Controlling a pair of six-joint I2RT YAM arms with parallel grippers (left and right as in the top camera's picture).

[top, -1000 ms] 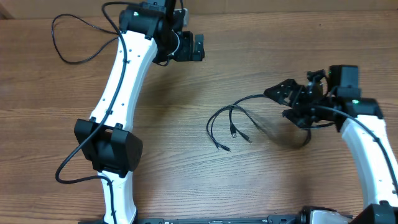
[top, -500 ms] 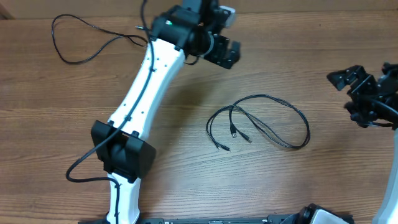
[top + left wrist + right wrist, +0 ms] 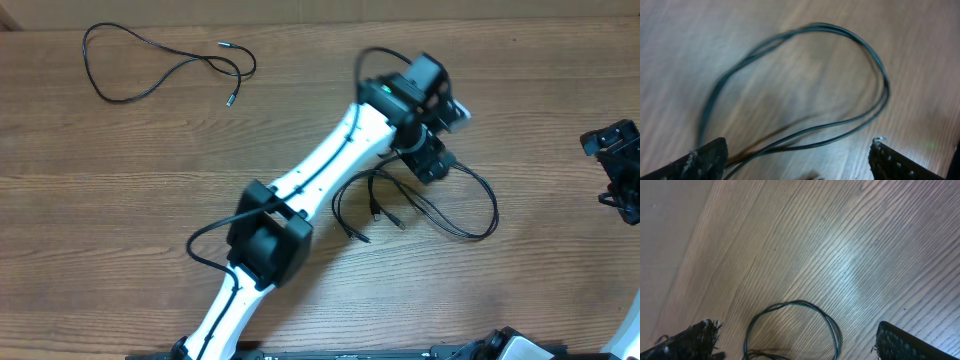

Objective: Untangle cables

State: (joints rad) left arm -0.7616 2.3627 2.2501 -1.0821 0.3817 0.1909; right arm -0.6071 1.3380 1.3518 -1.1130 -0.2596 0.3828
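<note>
1. The left gripper [image 3: 432, 163] hangs over the middle of the wooden table [image 3: 120, 220], directly above the upper-left part of the tangled cables [image 3: 420, 208].
2. Its jaws stand wide apart and grip nothing. In the left wrist view its fingertips [image 3: 705, 157] sit at the two bottom corners, with wood and cord between them.
3. That view is blurred, so I cannot tell whether the lower-left fingertip touches the strands running just beside it.
4. The tangled cables lie flat on the table, a little right of centre. A long loop sweeps out to the right, and short ends with small plug tips [image 3: 375, 212] point down and slightly to the right.
5. In the left wrist view the loop reads as two or three thin strands running close together and arching away from the gripper.
6. The right gripper [image 3: 612, 170] sits at the right edge of the overhead view, well apart from the bundle. Its jaws are spread fully and hold nothing.
7. The right wrist view shows a rounded loop of cord on the wood, low in the frame between the two fingers.
8. A loose cable [image 3: 165, 78] lies alone near the top-left corner in an open curl, well apart from both grippers.
</note>
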